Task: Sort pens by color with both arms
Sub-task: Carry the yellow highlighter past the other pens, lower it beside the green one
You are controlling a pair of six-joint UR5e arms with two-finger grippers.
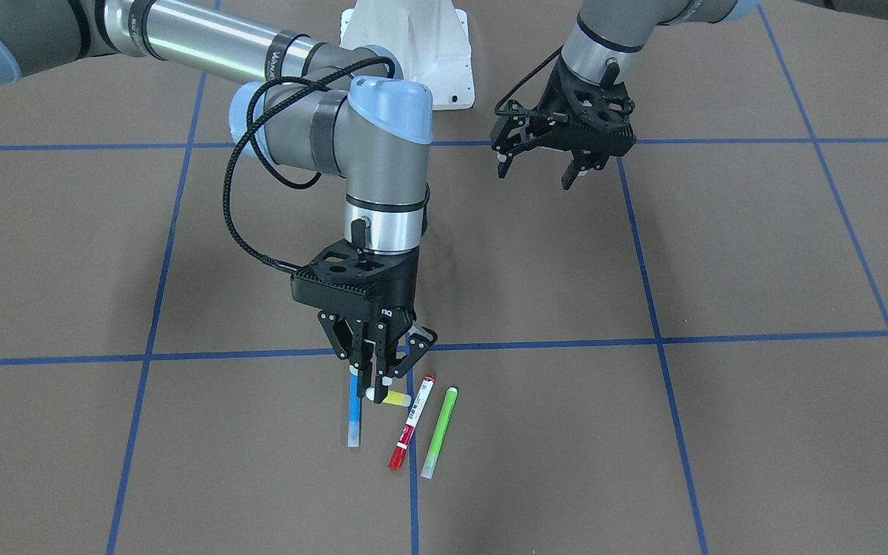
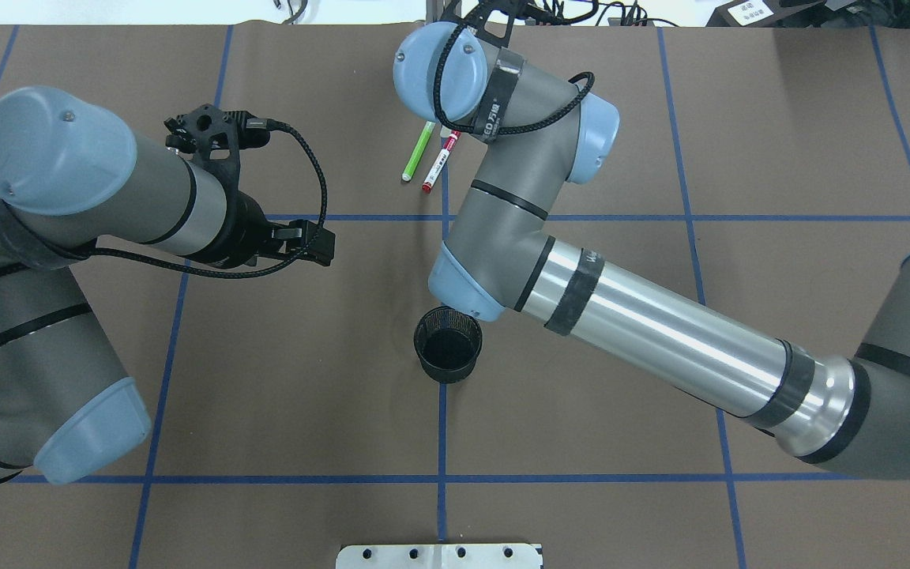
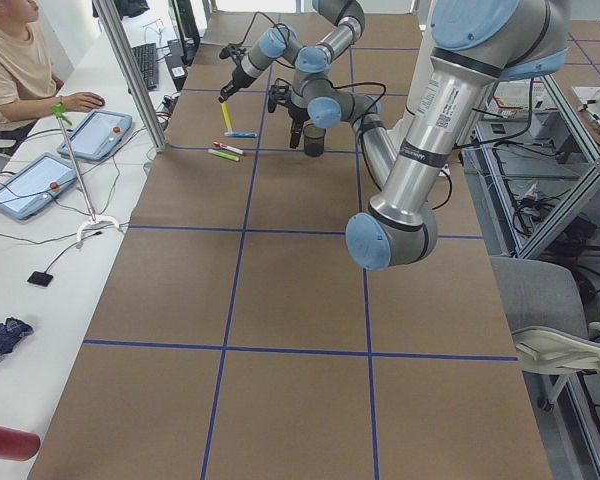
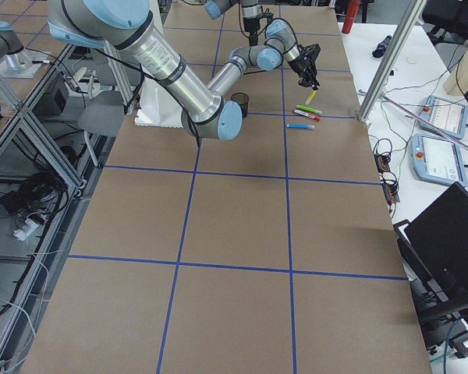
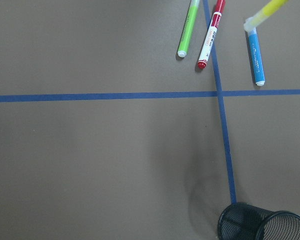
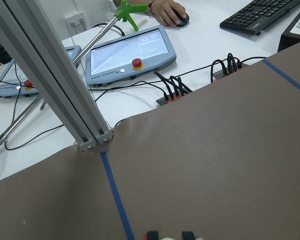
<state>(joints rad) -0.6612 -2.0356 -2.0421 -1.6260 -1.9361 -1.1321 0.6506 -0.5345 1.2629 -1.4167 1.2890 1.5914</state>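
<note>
My right gripper (image 1: 378, 385) is shut on the yellow pen (image 1: 396, 398) and holds it tilted well above the table; the pen also shows in the left wrist view (image 5: 267, 11). The blue pen (image 1: 353, 416) lies beside and partly under the gripper. The white pen with a red cap (image 1: 412, 424) and the lime green pen (image 1: 439, 432) lie side by side just past it. In the overhead view the right wrist hides the blue and yellow pens. My left gripper (image 1: 536, 171) is open and empty, hovering well away from the pens, near the robot's base.
A black mesh cup (image 2: 448, 345) stands on the centre line between the pens and the white base plate (image 2: 439, 555). Blue tape lines (image 1: 644, 339) divide the brown table cover. Operator tablets and cables (image 6: 127, 55) lie beyond the table's far edge.
</note>
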